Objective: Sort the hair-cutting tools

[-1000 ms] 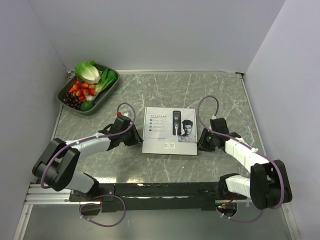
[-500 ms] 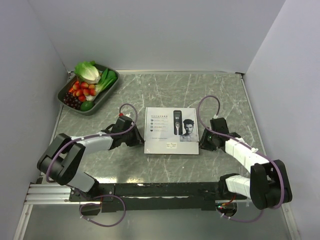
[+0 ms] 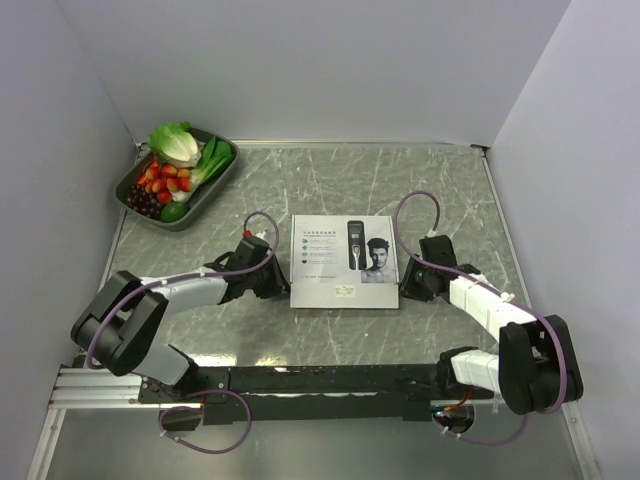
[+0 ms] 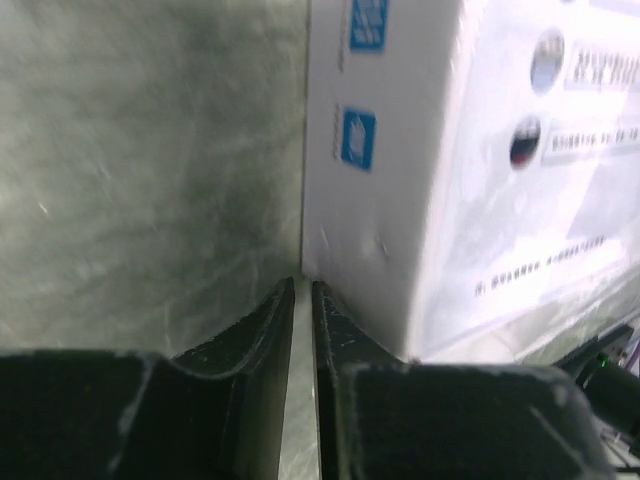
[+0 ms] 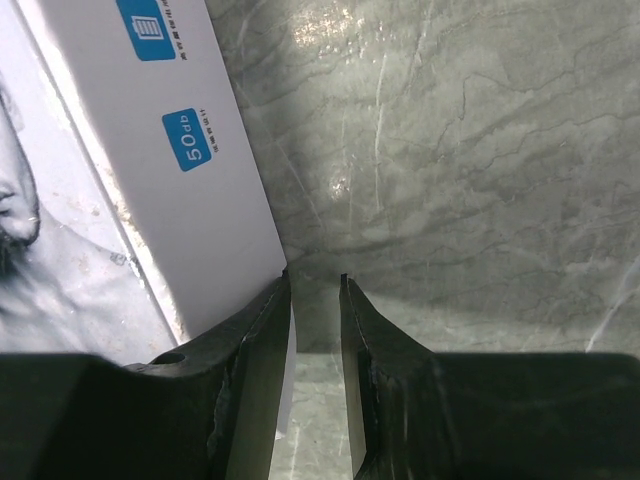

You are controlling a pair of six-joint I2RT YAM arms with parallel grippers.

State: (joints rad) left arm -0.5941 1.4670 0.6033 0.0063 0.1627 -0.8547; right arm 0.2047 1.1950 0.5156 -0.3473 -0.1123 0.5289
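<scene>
one box (image 3: 345,262) mid bench (image 3: 300,190), one tray (image 3: 212,192) far-left corner; left claw (image 4: 303,287) barely parted, right claw (image 5: 315,282) slightly spread, both empty.

The flat white cardboard box (image 3: 344,261) looks smooth and faintly glossy; the grey veined desk (image 3: 440,190) gleams; the black plastic left tool (image 4: 303,287) is matt and scuffed.

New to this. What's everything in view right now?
White cardboard box printed with a clipper and a face: one, white, table's middle.
Dark tray of vegetables and fruit: one, green and red contents, far left corner.
Grey marbled table: one, grey, under everything.
Left arm: one, black and white, left of the box; left fingers black, narrowly parted, empty.
Right arm: one, black and white, right of the box; right fingers black, parted, empty.
</scene>
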